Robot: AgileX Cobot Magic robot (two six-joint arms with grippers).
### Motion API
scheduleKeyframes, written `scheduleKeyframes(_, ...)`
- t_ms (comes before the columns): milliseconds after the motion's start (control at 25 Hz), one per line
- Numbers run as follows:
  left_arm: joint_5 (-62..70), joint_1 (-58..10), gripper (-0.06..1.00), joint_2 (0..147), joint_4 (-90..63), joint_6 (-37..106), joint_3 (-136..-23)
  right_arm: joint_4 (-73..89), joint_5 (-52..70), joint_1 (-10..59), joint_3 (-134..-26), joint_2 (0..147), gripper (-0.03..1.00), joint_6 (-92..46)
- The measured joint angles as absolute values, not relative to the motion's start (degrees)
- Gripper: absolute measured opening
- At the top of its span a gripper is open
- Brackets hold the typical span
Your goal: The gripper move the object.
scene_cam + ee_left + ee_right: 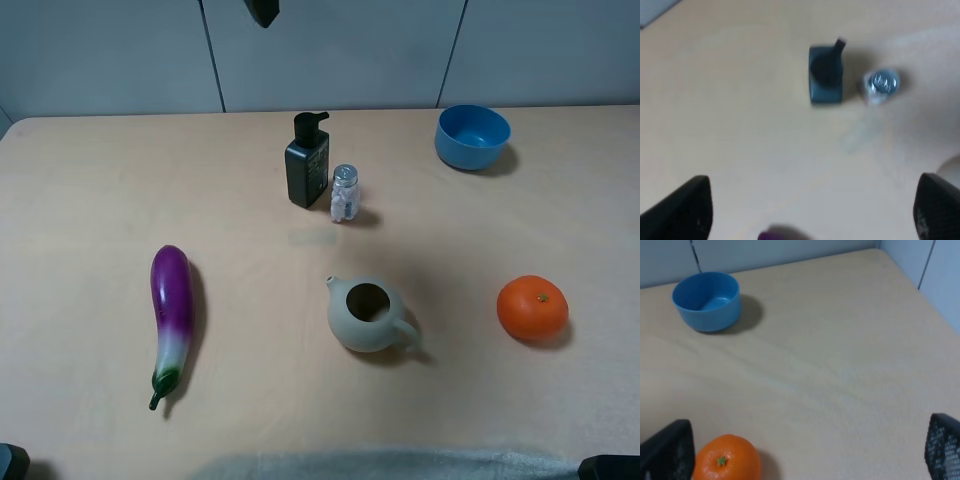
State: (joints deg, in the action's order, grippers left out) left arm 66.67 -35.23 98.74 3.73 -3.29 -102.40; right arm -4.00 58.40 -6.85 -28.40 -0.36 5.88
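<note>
Dark rectangular pump bottle [307, 165], black pump head, upright at upper centre, just beside clear shaker [344, 194]. Left gripper [810, 212] and right gripper [805, 452] jaws both spread wide, empty.

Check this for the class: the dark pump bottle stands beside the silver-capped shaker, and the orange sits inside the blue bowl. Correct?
Not quite. The orange sits on the table, apart from the blue bowl, as the exterior high view shows. The pump bottle does stand beside the shaker.

Place: lab-type test bench, not a home.
Clues: bare beige table [90, 180], plain grey wall panels [330, 50], unrelated props e.g. eggplant [172, 310], teapot [366, 315].
</note>
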Motion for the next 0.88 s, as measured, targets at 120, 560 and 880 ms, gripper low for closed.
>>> scheduleKeyframes(120,66.7,-35.2,0.80,94.5,3.7,-3.3,-98.1,-4.0,58.4,-6.9,-28.4,-0.4,0.69,5.9)
scheduleKeyframes(560,66.7,-35.2,0.80,80.8,3.7,-3.2,-83.6,-4.0,58.4,-6.9,-28.4,-0.4,0.69,5.9)
scheduleKeyframes(880,66.7,-35.2,0.93,69.3,4.0,1.6,-74.1,-4.0,58.4,-6.9,-28.4,-0.4,0.69,5.9)
